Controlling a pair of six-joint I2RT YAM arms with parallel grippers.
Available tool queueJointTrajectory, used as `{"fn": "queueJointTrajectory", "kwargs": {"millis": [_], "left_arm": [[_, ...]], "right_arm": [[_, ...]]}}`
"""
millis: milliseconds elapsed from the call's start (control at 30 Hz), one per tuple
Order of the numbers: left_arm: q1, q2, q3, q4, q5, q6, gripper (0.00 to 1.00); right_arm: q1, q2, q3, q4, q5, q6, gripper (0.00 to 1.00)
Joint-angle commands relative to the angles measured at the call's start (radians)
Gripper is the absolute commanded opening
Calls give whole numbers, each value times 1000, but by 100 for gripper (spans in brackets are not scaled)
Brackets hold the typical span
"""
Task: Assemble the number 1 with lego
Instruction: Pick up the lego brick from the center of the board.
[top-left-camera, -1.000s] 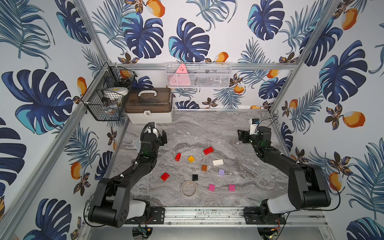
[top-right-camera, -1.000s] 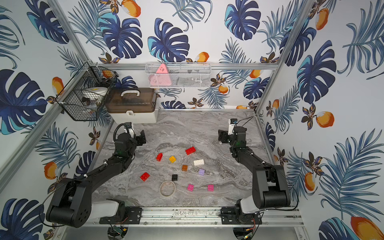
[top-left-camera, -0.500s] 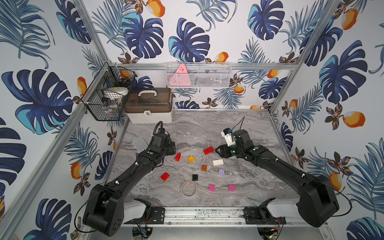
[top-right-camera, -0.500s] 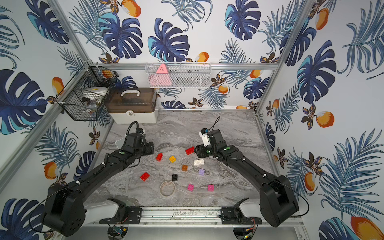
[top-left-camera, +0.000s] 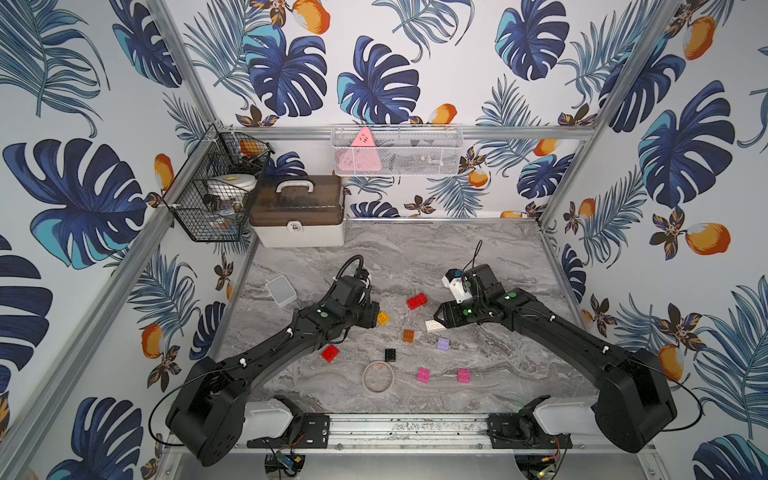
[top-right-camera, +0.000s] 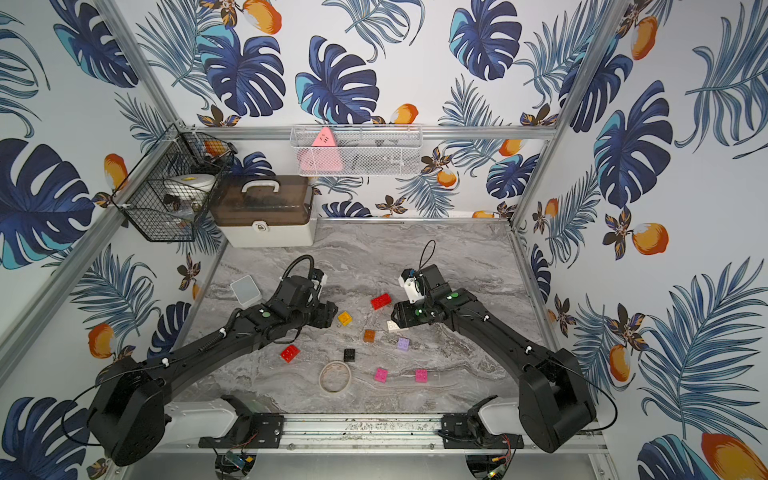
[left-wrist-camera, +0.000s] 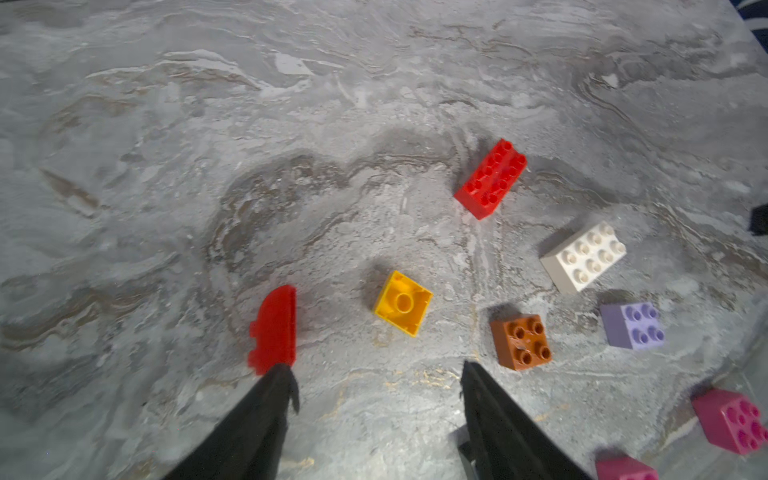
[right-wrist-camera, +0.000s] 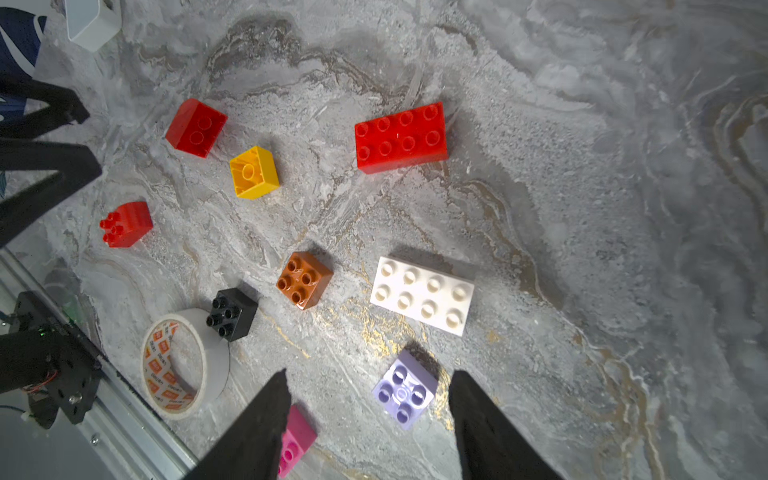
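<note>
1. Left tool (left-wrist-camera: 376, 369): jaws stand apart with nothing between them. It hangs over the desk (left-wrist-camera: 208, 166), and the yellow brick (left-wrist-camera: 403, 303) lies just ahead of the gap, hollow side showing.
2. A small red brick (left-wrist-camera: 274, 328) sits at the tip of one left finger. The wrist view is blurred there, so contact cannot be confirmed.
3. Right tool (right-wrist-camera: 369, 374): jaws apart, gripping nothing. In its wrist view the lilac brick (right-wrist-camera: 405, 392) shows in the gap between the fingers, resting on the desk.
4. In both top views the right tool is just beside the white brick (top-left-camera: 433, 325). The long red brick (top-left-camera: 417, 301) is near it, toward the back wall.
5. All bricks lie loose and single, none stacked:
   - The orange brick (top-left-camera: 408, 336) is between the yellow and the white.
   - The black brick (top-left-camera: 390, 354) is just beside the tape ring (top-left-camera: 377, 377).
   - A second small red brick (top-left-camera: 330, 353) is beside the left arm.
   - A pink brick (top-left-camera: 423, 374) and another pink brick (top-left-camera: 464, 375) lie nearest the front rail.
6. The grey box (top-left-camera: 281, 290) stands near the desk's left edge, well apart from the bricks.
</note>
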Motion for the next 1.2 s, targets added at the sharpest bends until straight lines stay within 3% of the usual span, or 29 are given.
{"fn": "queueJointTrajectory", "kwargs": {"millis": [0,233,400,733,833,933,1167], "left_arm": [[-40,47,32,5,30,44,65],[-95,163,75,-8,-38,69,67],[-96,268,145,-69,-58,135,74],[-94,400,225,-128,-72,194,74],[-92,428,233,-129,-66,200,70],[-80,461,262,-152,-56,197,59],[-53,478,274,-160,-18,194,48]], "right_arm": [[2,-17,-6,-30,14,-3,66],[2,17,2,-30,-35,5,72],[2,26,5,-21,-69,0,70],[2,18,-4,-14,-84,-22,70],[2,11,-8,-11,-86,-24,69],[2,9,-14,-10,-89,-27,67],[2,9,-17,-5,-84,-25,64]]}}
